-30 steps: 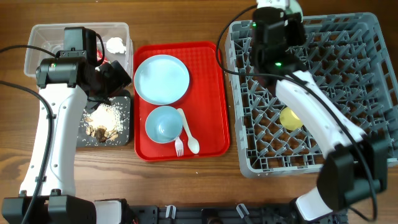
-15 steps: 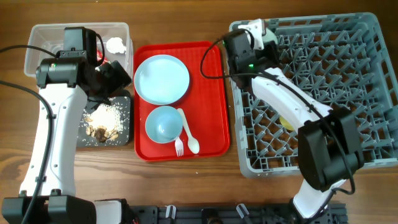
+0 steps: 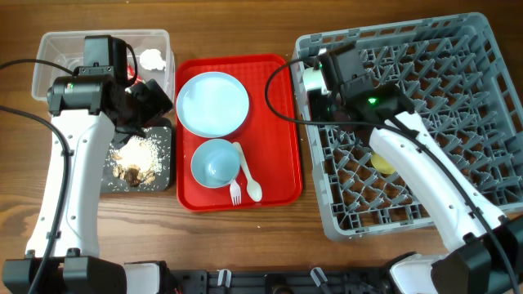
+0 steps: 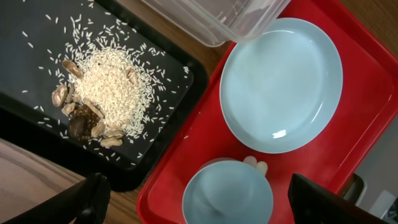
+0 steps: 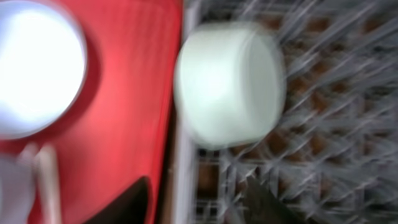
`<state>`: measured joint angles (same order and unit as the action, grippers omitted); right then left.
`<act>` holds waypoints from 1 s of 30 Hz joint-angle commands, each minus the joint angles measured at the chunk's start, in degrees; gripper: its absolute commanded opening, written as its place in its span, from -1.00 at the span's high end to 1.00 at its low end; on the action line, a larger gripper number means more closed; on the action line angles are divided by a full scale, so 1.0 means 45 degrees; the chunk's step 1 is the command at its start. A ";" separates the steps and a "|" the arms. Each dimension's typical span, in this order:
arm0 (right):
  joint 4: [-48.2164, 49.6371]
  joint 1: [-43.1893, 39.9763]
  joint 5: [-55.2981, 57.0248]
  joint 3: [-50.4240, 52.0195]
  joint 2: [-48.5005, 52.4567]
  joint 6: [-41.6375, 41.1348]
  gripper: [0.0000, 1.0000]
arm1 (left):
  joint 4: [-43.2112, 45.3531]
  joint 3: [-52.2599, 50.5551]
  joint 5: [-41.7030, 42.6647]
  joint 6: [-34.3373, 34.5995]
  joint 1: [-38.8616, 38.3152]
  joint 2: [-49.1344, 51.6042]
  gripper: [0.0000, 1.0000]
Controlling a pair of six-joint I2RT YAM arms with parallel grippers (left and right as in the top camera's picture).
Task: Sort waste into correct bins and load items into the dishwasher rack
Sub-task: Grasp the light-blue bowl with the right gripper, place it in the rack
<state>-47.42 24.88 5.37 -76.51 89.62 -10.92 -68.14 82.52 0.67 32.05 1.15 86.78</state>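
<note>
Ahead of right gripper (image 5: 196,190), mint green bowl (image 5: 227,84)

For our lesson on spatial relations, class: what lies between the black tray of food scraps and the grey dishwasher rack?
The red serving tray, carrying the light blue bowl, white spoon and fork; the overhead view shows it.

No text, label, brand or number can be read; nothing legible anywhere.
</note>
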 commanded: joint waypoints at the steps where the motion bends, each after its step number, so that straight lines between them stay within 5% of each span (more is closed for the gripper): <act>1: -0.1880 0.0005 -0.1593 0.0029 0.0155 -0.0986 0.36 | 0.0000 0.0010 -0.0170 -0.0024 0.0053 -0.0141 -0.86; 9: -0.3696 0.0005 -0.2589 0.0029 0.2560 -0.0947 0.27 | -0.0005 0.0010 -0.0170 -0.0024 0.0053 -0.0141 -0.86; 11: -0.3434 0.0005 -0.2594 0.0029 0.3021 -0.0976 0.70 | 0.0000 0.0010 -0.0170 -0.0024 0.0053 -0.0141 -0.86; 20: -0.1787 0.0005 -0.2497 0.0024 0.3084 -0.1617 0.82 | -0.0005 0.0010 -0.0170 -0.0024 0.0058 -0.0141 -0.86; 22: -0.1739 0.0000 -0.2492 0.0024 0.3084 -0.1613 0.60 | -0.0005 0.0010 -0.0170 -0.0024 0.0053 -0.0141 -0.86; 27: -0.1792 -0.0238 -0.1797 -0.0039 0.2191 -0.1583 -0.49 | -0.0010 0.0010 -0.0170 -0.0073 0.0058 -0.0141 -0.91; 30: -0.1472 -0.0583 -0.2142 -0.0588 0.0670 -0.0525 -0.51 | -0.0350 0.0010 -0.0923 -0.0481 0.0058 -0.0146 -0.94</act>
<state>-55.02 22.96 -3.99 -76.34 98.61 -17.65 -68.40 82.52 0.27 31.59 1.15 86.76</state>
